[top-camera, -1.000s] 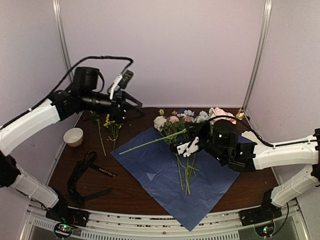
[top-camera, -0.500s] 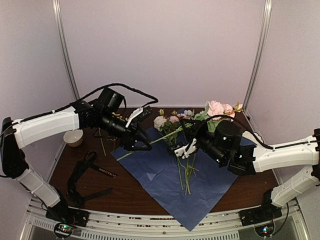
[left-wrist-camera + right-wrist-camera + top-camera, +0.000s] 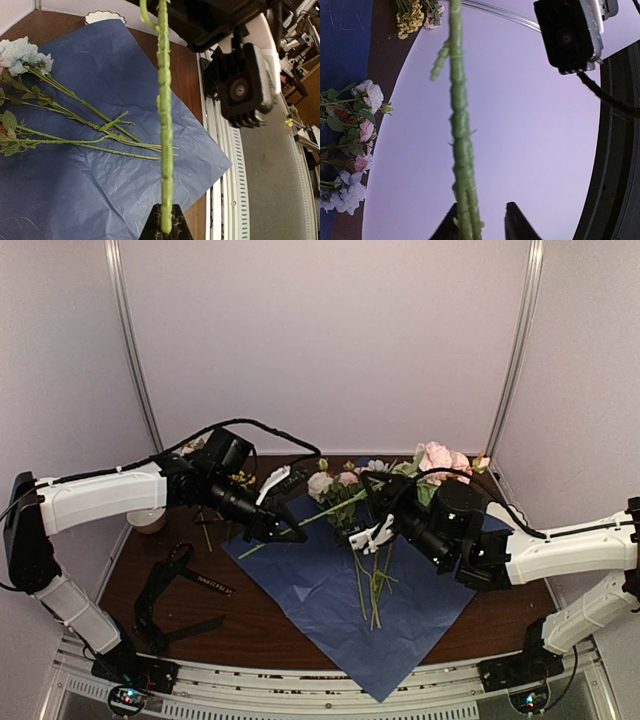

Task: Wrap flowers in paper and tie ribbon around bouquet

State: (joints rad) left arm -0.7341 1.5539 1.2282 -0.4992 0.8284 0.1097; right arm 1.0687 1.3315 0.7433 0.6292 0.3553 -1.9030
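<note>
Reaching inward | left gripper (image 3: 296, 534) pinching flower stem (image 3: 333, 508) | right gripper (image 3: 482, 222) parted

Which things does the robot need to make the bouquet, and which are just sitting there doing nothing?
For the job:
- flowers
- long stem, held up off the table
- blue paper
- ribbon

Just lying about:
- white bowl
</note>
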